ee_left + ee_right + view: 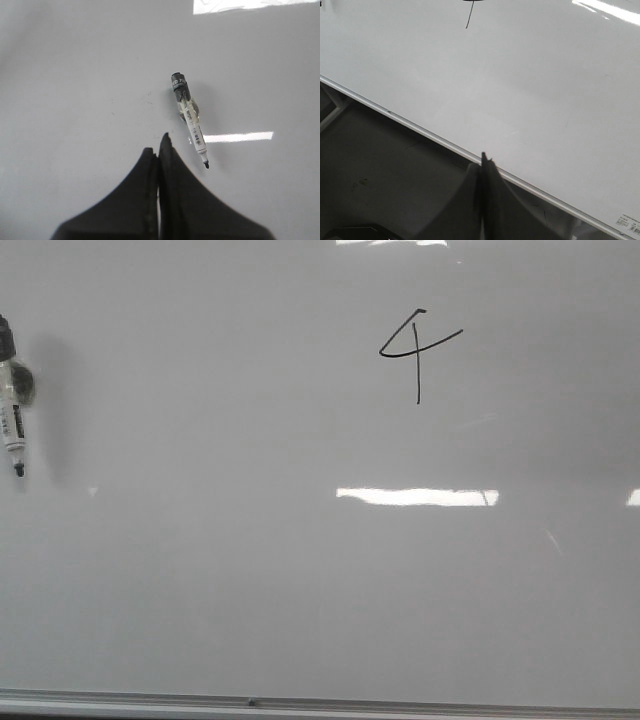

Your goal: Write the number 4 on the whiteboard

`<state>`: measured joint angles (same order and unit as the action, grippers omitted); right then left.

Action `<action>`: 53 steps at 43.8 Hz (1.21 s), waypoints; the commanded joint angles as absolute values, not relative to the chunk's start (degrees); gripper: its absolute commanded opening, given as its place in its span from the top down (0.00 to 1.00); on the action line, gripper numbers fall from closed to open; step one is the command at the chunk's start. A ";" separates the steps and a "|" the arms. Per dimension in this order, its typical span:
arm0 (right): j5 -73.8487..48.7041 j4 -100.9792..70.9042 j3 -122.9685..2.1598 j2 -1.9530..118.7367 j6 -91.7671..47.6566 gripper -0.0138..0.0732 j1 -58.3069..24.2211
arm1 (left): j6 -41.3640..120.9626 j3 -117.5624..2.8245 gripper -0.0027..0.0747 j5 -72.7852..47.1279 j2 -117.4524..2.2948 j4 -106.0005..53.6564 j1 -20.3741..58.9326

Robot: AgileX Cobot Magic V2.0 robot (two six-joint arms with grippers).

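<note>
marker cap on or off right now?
Off. The marker lies on the whiteboard with its bare dark tip exposed, seen in the left wrist and front views. No cap shows in any view. The shut left gripper isn't holding it.

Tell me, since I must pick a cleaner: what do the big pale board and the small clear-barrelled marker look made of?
The large pale grey-white whiteboard looks like glossy coated board, mirroring ceiling lights; its thin silver frame seems metal. The small marker seems plastic: clear barrel, black cap end, dark tip.
</note>
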<state>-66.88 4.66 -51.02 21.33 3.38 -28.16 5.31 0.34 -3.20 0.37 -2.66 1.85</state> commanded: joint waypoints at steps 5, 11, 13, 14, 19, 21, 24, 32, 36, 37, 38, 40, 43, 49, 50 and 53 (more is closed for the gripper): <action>-63.20 5.38 -52.69 22.06 3.30 0.92 -27.76 | 5.27 0.64 0.99 1.60 1.19 -2.86 2.01; -61.82 5.45 -50.40 20.52 3.30 0.92 -27.22 | 5.27 0.64 0.99 1.60 1.19 -2.86 2.01; -60.94 5.09 -48.61 19.60 3.30 0.92 -25.64 | 5.27 0.64 0.99 1.60 1.19 -2.86 2.01; -60.54 5.09 -47.59 19.05 3.30 0.92 -24.78 | 5.27 0.64 0.99 1.60 1.19 -2.86 2.01; -52.11 6.13 -40.09 15.20 3.30 0.92 -18.66 | 5.27 0.64 0.99 1.60 1.19 -2.86 2.01; -47.60 5.71 -36.23 13.16 3.30 0.92 -16.33 | 5.27 0.64 0.99 1.60 1.19 -2.86 2.01; -38.84 5.32 -30.20 9.93 3.30 0.92 -12.46 | 5.27 0.64 0.99 1.60 1.19 -2.86 2.01; -18.67 5.32 -14.94 1.66 3.30 0.92 -4.47 | 5.27 0.64 0.99 1.60 1.19 -2.86 2.01; -12.46 5.32 -9.58 -1.03 3.35 0.92 -1.44 | 5.27 0.64 0.99 1.60 1.19 -2.86 2.01; -10.78 5.32 -8.44 -1.61 3.35 0.92 -0.63 | 5.27 0.64 0.99 1.60 1.19 -2.86 2.01; -9.47 5.32 -7.39 -1.71 3.35 0.92 0.00 | 5.27 0.64 0.99 1.60 1.19 -2.86 2.01; -7.23 5.32 -5.51 -1.71 3.35 0.92 1.17 | 5.27 0.64 0.99 1.60 1.19 -2.86 2.01; -3.07 5.32 -3.10 -1.66 3.35 0.92 2.81 | 5.27 0.64 0.99 1.60 1.19 -2.86 2.01; 3.84 5.32 0.87 -1.66 3.35 0.92 4.51 | 5.27 0.64 0.99 1.60 1.19 -2.86 2.01; 3.15 5.32 0.66 -1.66 3.35 0.92 4.58 | 5.27 0.64 0.99 1.60 1.19 -2.86 2.01; 4.22 5.32 0.66 -1.66 3.35 0.92 4.58 | 5.27 0.64 0.99 1.60 1.19 -2.86 2.01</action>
<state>-3.21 4.91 1.51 -0.59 3.38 4.12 5.31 0.34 -3.20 0.37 -2.66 1.85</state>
